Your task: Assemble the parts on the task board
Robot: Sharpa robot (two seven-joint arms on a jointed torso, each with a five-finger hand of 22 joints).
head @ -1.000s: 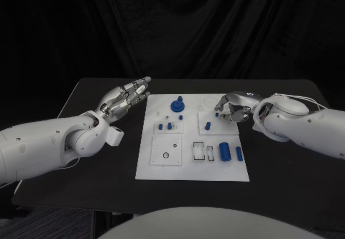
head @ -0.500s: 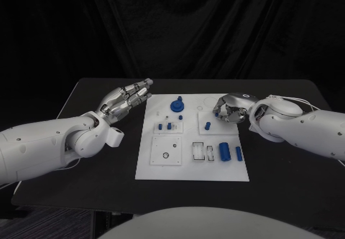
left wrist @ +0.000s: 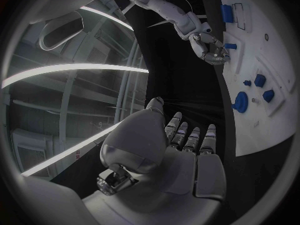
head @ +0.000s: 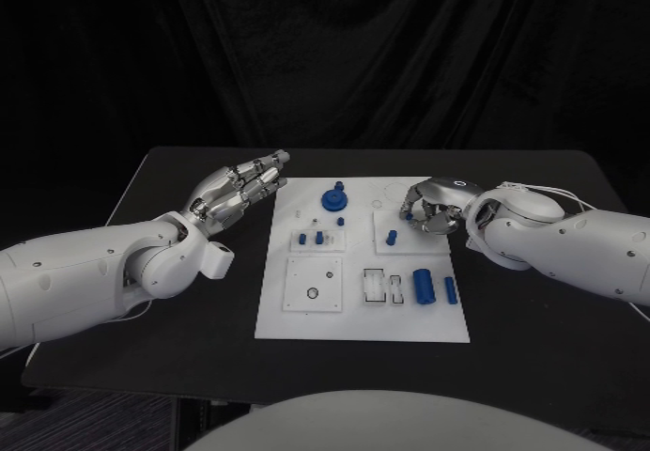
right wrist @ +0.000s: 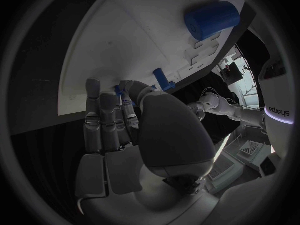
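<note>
Curling over the task board [head: 363,315], the right hand [head: 431,207] is part open around a small blue peg [right wrist: 119,91] at its fingertips, upright; the left hand [head: 238,186] is hovering flat, holding nothing.

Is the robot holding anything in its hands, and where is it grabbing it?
Left hand holds nothing; its fingers are straight. Right hand is curled over the board, with a small blue part at its fingertips; whether it grips it cannot be told.

**Colours on the table**

White task board [head: 363,319] on a black table [head: 177,310]. Blue parts on the board: a round knob [head: 333,199] near its far edge, two cylinders [head: 423,286] near its right edge. Silver hands, left [head: 239,186] and right [head: 435,209], on white arms.
</note>
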